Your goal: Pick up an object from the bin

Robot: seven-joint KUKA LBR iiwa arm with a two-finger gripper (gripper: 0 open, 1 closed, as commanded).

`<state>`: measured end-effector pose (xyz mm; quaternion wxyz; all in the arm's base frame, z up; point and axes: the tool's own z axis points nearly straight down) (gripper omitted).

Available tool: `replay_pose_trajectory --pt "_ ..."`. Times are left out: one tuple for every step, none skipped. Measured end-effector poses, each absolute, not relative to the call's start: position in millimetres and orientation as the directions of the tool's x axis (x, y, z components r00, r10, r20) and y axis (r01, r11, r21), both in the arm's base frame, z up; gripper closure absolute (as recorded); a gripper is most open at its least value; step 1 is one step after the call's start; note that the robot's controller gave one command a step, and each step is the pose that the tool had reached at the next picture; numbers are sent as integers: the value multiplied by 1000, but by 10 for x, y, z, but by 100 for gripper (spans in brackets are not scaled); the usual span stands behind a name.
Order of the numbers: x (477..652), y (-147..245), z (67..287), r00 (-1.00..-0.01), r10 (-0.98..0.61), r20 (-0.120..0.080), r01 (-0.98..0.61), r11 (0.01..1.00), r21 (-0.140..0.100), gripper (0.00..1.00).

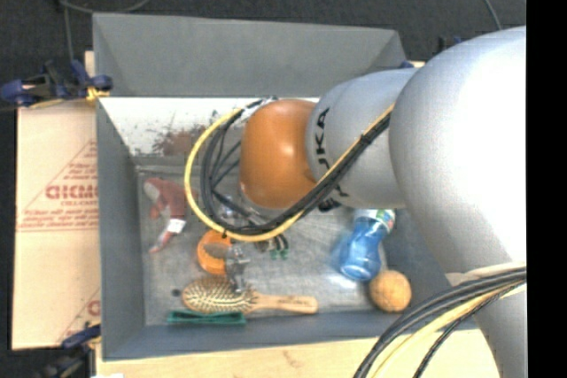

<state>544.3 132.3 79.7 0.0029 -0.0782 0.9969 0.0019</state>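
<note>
A small red thing (164, 195) lies by the left wall of the bin (120, 226). Toward the front wall a wooden hairbrush (244, 303) lies flat, its long axis running left to right, with the bristled head at the left and the handle pointing right. The pincer (236, 268) hangs low over the far edge of the brush's head, and an orange round thing (211, 254) sits just beside it on the left. How far the pincer stands open cannot be told. Farther right lie a blue bottle (361, 248) and a tan ball (390, 290).

Bright overhead light, glare on arm (461, 128), shadow across bin (120, 217) floor.
</note>
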Motion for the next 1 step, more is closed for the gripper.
replay_pose_trajectory --pt "5338 1567 2388 -984 -179 -8 -179 984 0 100"
